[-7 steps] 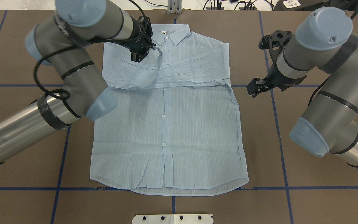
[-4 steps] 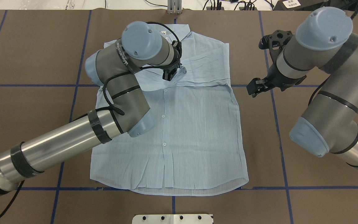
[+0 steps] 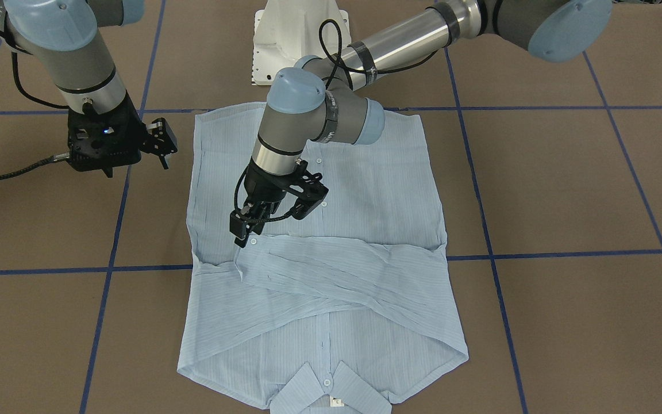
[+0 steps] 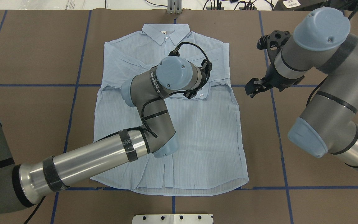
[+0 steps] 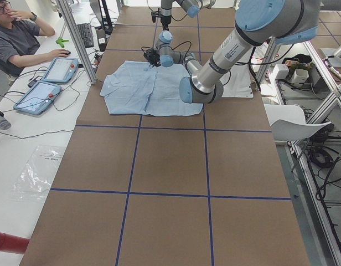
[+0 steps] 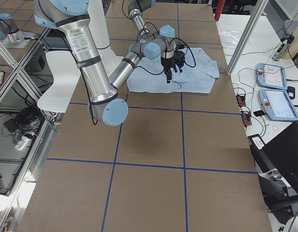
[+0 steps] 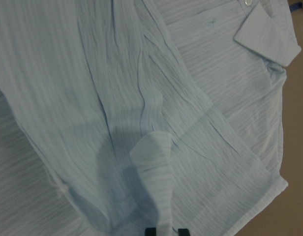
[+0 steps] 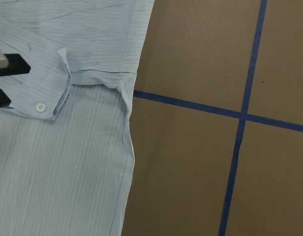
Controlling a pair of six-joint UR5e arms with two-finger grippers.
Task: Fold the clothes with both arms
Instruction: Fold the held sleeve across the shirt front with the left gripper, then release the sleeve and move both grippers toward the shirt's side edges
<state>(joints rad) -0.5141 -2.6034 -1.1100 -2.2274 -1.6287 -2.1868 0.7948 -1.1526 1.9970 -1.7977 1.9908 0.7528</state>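
The pale-blue shirt [image 4: 197, 140] lies flat, button side up, with its collar [image 4: 166, 32] at the far edge. Both sleeves are folded across the chest [image 3: 337, 270]. My left gripper [image 4: 194, 94] is low over the chest's right part, opening at the left sleeve's cuff [image 4: 202, 95]. The cuff runs up to the fingertips in the left wrist view [image 7: 159, 196]. In the front view my left gripper [image 3: 243, 233] almost touches the fabric. My right gripper [image 4: 250, 89] hovers open and empty beside the shirt's right edge, also seen in the front view [image 3: 163, 144]. The right wrist view shows the cuff [image 8: 41, 93].
The brown table is marked by blue tape lines [image 4: 278, 124]. The white pedestal base [image 3: 296, 29] stands at the near edge. In the left side view an operator [image 5: 15, 39] sits beside two tablets [image 5: 48, 83] off the table.
My left gripper has carried the sleeve cuff from beside the collar across the chest to the right and toward the robot, laying the sleeve down. The right arm has barely moved.
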